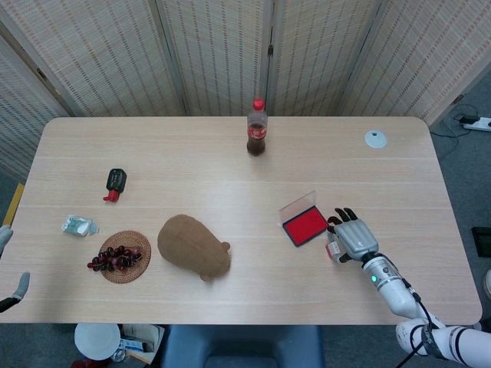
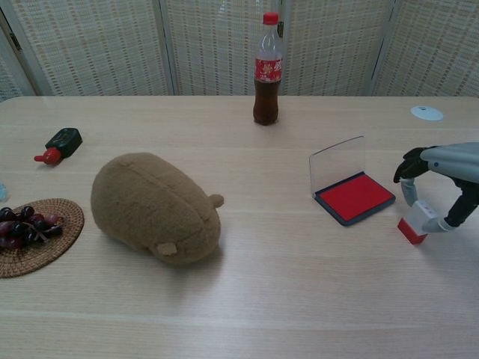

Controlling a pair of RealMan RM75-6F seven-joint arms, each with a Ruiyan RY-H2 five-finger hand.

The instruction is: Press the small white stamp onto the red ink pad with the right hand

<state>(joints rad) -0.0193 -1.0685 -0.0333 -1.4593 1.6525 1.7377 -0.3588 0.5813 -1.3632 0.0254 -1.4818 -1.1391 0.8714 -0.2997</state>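
The small white stamp (image 2: 416, 221), white-bodied with a red base, sits tilted on the bench (image 2: 299, 299) just to the right of the red ink pad (image 2: 355, 197), apart from it and not over the red surface. The right hand (image 2: 441, 187) arches over the stamp with its fingers (image 2: 408, 191) curled down around it, one on the pad side and another touching the far side; it looks like a pinch, though whether the grip bears the stamp's weight cannot be told. The pad lies open, its clear lid (image 2: 337, 162) standing up at the back. As I judge it, the stamp is being set down beside the pad, and letting go and drawing the hand back remain. The left hand (image 1: 9, 287) shows only at the bench's edge, holding nothing, its fingers apart. Farther off lie a brown plush toy (image 2: 153, 206), a cola bottle (image 2: 266, 71) and a woven coaster of grapes (image 2: 30, 233).
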